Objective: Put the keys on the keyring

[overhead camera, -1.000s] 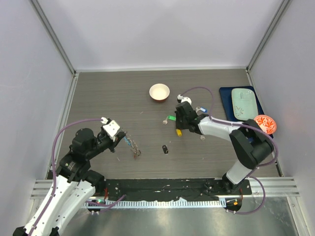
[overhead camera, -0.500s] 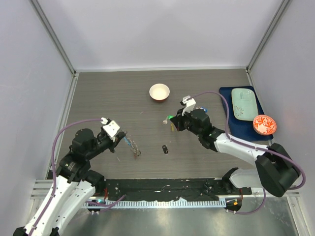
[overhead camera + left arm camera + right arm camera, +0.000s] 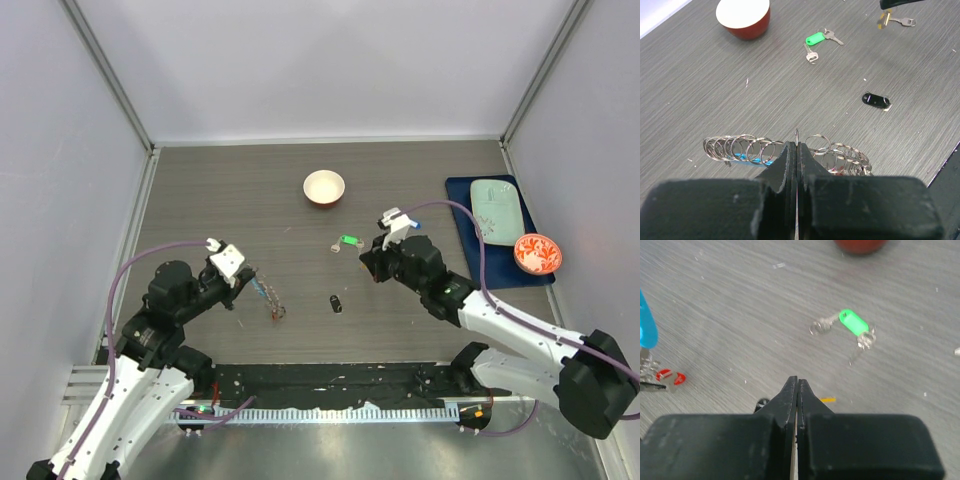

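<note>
Your left gripper point(image 3: 796, 150) is clamped on the keyring point(image 3: 740, 147), low and left of centre in the overhead view. Its wrist camera shows silvery loops fanning to both sides of the closed fingers, with a blue tag point(image 3: 747, 158) under the left bunch; the overhead view blurs all that. Your right gripper point(image 3: 370, 262) is pinched shut, right of centre. Only the left wrist view, in its upper right corner, shows the yellow-tagged key point(image 3: 885, 19) hanging at its tip. Its own camera catches just a yellow sliver beside the fingers. The green-tagged key point(image 3: 854, 322) lies just above it in the overhead view, and the black-tagged key point(image 3: 336, 303) lies between your two grippers.
</note>
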